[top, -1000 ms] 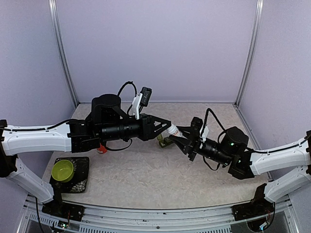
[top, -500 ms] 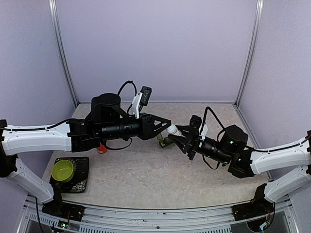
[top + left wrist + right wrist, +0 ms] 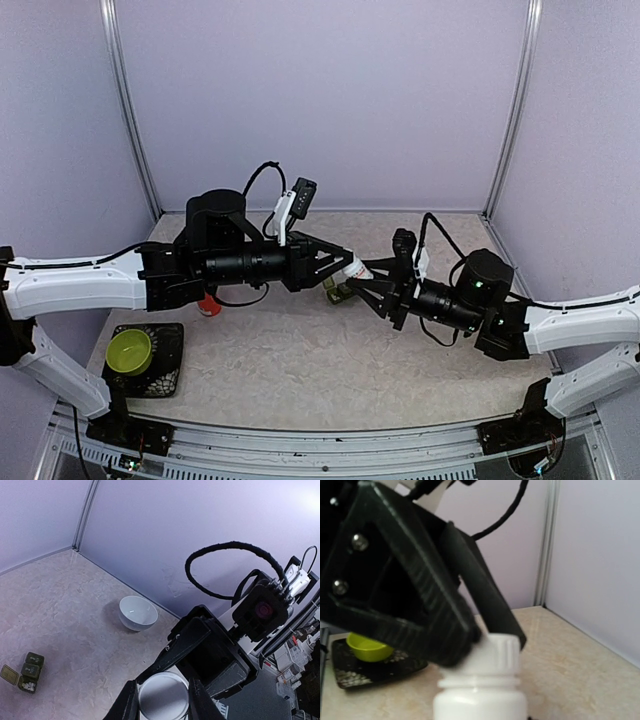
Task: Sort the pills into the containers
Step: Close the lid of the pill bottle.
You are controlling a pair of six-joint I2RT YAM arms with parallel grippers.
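A small white bottle hangs above the table's middle, held between both grippers. My left gripper is shut on its ribbed cap; in the left wrist view the round cap top sits between my fingers. My right gripper is shut on the bottle body, and its own fingers are hidden in the right wrist view. The containers, a dark green row of three cells, lie on the table under the bottle. Whitish pills show in one end cell.
A white bowl stands near the right wall. A lime-green bowl rests on a black tray at the front left. A small red object lies under the left arm.
The right arm has turned slightly. The bottle stays held between both grippers, and the left arm has barely moved.
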